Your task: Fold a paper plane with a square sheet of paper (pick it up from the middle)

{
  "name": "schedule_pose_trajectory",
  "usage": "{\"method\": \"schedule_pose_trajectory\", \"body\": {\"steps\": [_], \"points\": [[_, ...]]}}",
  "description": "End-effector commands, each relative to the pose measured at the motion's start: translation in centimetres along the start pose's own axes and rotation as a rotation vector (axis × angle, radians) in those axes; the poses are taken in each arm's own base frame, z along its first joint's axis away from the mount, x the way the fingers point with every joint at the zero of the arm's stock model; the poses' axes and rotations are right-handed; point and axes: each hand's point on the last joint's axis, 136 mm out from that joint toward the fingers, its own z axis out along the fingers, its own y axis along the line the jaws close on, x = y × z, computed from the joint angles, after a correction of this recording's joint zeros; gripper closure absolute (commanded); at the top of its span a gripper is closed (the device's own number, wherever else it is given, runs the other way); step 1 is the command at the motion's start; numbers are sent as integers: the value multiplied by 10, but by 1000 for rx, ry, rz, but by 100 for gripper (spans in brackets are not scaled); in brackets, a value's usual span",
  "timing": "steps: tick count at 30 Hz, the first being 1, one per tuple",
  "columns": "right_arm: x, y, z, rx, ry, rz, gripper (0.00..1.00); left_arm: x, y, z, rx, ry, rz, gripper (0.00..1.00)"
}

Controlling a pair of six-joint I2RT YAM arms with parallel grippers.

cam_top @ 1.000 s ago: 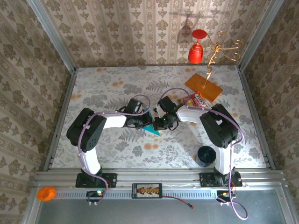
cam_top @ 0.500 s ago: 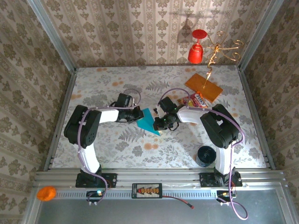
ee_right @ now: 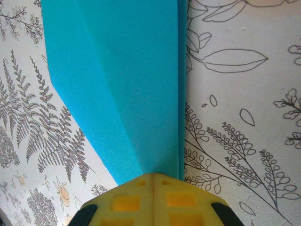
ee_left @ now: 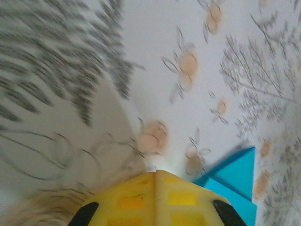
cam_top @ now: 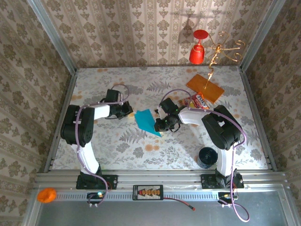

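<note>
Left arm has drawn back to the left since the earlier frame. Its claw [cam_top: 128,111] is now clear of the paper and stands close beside it, where a second ago it sat right over the paper's left edge. Right arm has not shifted. With the left arm gone, more of the paper lies bare.

Left claw: yellow tips pressed together, seam closed, nothing between them [ee_left: 156,188]. It hovers low over the floral surface [cam_top: 103,141], with a teal corner showing just off to one side in the wrist view.

Right claw [cam_top: 161,126]: tips pressed together too [ee_right: 153,188]. The narrow end of the paper plane [cam_top: 146,121] runs right up to the seam of the tips and touches them. Cannot tell whether it is nipped between them or merely pinned down.

Paper plane [ee_right: 122,80]: teal, partly folded, one long straight edge and a slanting crease. It lies flat on the surface at mid-table between the two claws.

Beyond the right arm, a red-and-yellow snack packet [cam_top: 196,100] lies just beside an orange card [cam_top: 205,87]. Print on the packet is too small to read. A black round object [cam_top: 206,157] sits near the right arm's base.
</note>
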Motion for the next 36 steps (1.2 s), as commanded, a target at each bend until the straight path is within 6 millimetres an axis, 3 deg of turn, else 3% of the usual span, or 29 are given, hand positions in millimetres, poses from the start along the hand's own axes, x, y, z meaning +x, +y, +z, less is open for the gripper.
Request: {"method": "schedule_pose_trajectory", "body": {"steps": [1, 6, 9, 15, 17, 21, 27, 31, 36], "points": [[67, -65, 11, 236, 202, 123, 100, -15, 3, -6, -52, -29, 33, 95], [34, -35, -1, 127, 106, 105, 99, -23, -26, -31, -2, -93, 50, 93], [26, -29, -3, 112, 94, 107, 99, -10, -48, -36, 35, -90, 78, 92], [43, -44, 9, 149, 164, 134, 99, 42, -76, -9, 71, 10, 103, 92], [47, -48, 10, 165, 171, 136, 99, 69, -91, 6, 96, 70, 126, 93], [48, -50, 9, 178, 174, 136, 99, 96, -100, 25, 106, 135, 139, 93], [50, -53, 10, 187, 179, 137, 99, 100, -85, 39, 59, 152, 126, 93], [54, -58, 9, 204, 186, 142, 99, 84, -65, 40, 29, 130, 108, 94], [59, -64, 8, 210, 196, 158, 99, 52, -27, 37, -5, 97, 75, 94]]}}
